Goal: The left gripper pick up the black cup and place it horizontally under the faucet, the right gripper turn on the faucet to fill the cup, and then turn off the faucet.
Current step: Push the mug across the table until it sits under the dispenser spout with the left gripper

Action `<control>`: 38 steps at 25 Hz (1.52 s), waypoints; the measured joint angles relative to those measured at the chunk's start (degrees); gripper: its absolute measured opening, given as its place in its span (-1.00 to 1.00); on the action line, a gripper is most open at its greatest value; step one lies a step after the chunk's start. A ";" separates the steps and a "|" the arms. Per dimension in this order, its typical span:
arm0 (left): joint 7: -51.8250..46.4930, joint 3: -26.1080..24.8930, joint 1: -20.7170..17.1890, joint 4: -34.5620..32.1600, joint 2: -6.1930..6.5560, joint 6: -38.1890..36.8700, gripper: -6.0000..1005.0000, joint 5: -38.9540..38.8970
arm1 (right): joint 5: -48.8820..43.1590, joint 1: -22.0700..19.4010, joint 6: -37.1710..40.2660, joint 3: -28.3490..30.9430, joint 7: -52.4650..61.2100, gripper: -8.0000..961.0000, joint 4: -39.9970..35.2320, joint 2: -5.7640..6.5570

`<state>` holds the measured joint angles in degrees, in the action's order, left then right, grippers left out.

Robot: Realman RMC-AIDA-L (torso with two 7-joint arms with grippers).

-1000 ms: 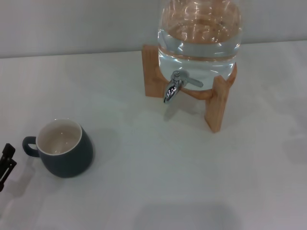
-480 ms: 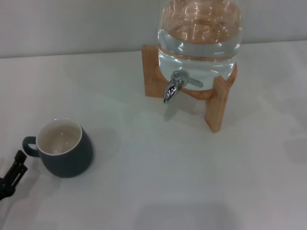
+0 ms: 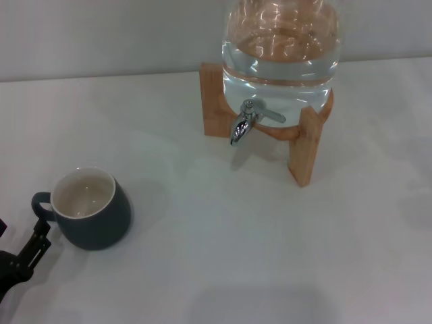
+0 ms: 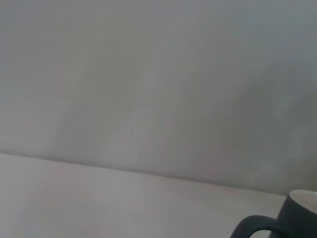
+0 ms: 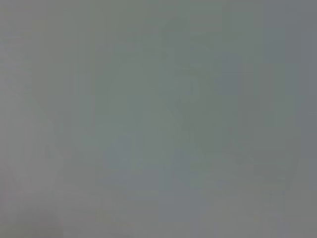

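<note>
The black-fingered left gripper, moved in within the last second, is seen just beside the loop handle of the squat charcoal black cup, standing upright well apart from the chrome faucet; the gripper's fingers are spread. Grasping appears imminent.

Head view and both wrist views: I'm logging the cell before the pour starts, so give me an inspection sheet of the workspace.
Surface: white table, dry, no spills seen.
Black cup: upright, looks empty, handle toward the robot's left, well short of the spout.
Faucet: no water running; glass jug holds water, seated in its wooden stand.
Clutter: nothing seen.
Left gripper: at the table's near left edge, just beside the cup handle, not holding it; open.
Right gripper: not in view.
Cables: nothing seen.
Surroundings: plain pale wall behind the table.
</note>
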<state>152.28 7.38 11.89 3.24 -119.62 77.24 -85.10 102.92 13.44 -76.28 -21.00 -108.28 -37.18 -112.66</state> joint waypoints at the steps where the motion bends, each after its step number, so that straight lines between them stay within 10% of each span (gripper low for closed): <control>1: -0.08 0.00 -0.03 0.01 0.00 0.00 0.73 0.00 | 0.00 0.00 -0.02 0.00 0.00 0.76 0.00 0.00; 38: -1.30 -0.62 3.08 0.01 0.09 -3.54 0.72 -0.77 | 0.00 0.00 -0.27 0.10 0.02 0.76 -0.06 0.09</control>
<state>150.98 6.76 14.97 3.25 -119.54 73.70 -85.87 102.92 13.44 -76.55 -20.90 -108.26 -37.24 -112.58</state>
